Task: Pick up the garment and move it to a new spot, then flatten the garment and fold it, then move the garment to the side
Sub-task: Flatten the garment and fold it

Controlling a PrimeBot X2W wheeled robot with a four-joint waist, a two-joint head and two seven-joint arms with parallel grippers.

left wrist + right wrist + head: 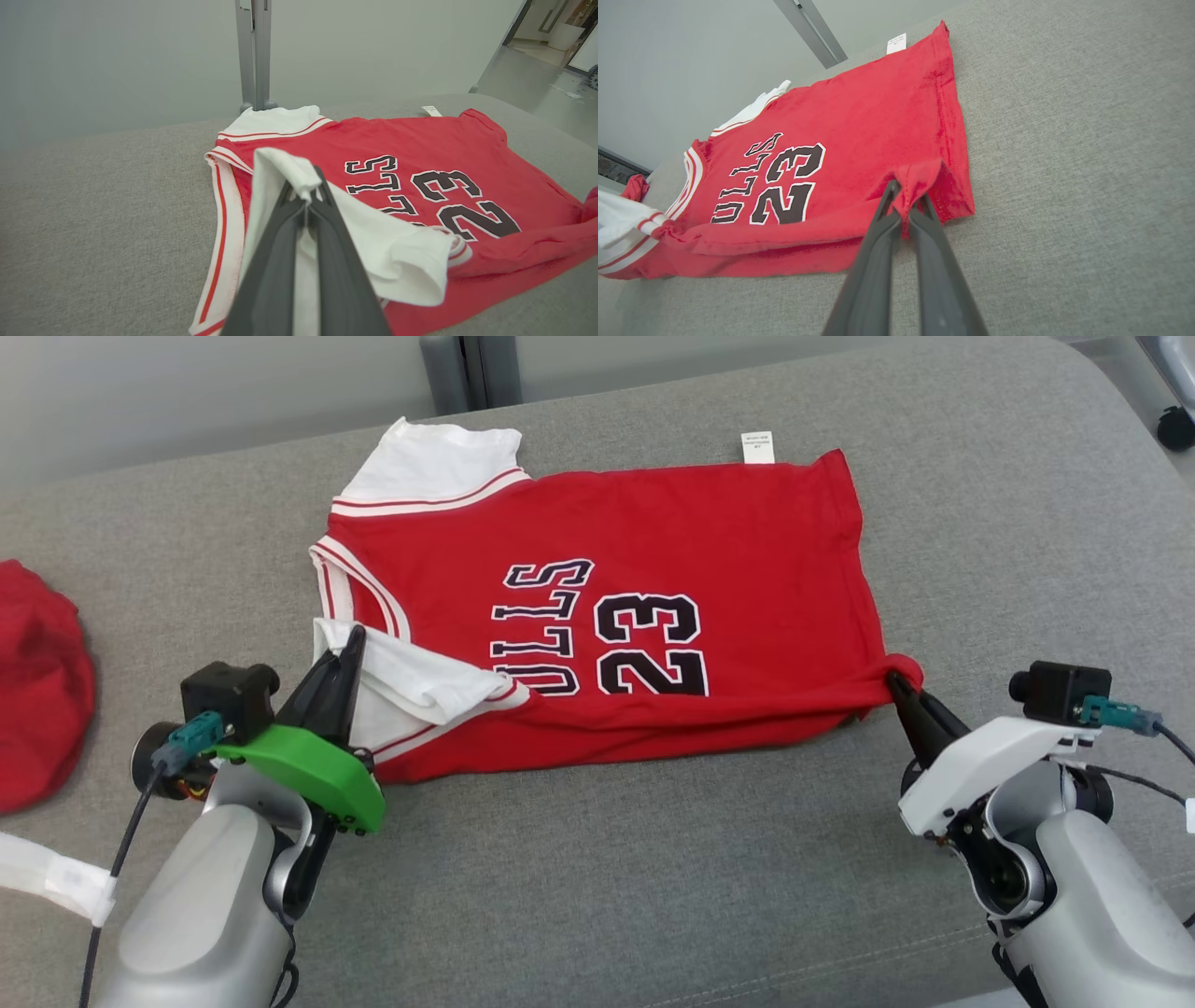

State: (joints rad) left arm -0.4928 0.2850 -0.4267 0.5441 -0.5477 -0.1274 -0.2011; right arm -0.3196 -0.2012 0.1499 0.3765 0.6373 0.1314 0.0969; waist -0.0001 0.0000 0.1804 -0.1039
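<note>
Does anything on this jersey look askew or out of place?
The near white sleeve of the jersey, pinched by the left hand, lies folded over the red front, and the rolled-over red near side covers the start of the lettering.

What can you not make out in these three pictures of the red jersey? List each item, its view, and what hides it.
1. Head view: the print on the white label at the jersey's far edge is too small to read.
2. Left wrist view: the lifted white sleeve covers the start of the chest word.
3. Head view: the left edge cuts off the red cloth.
</note>
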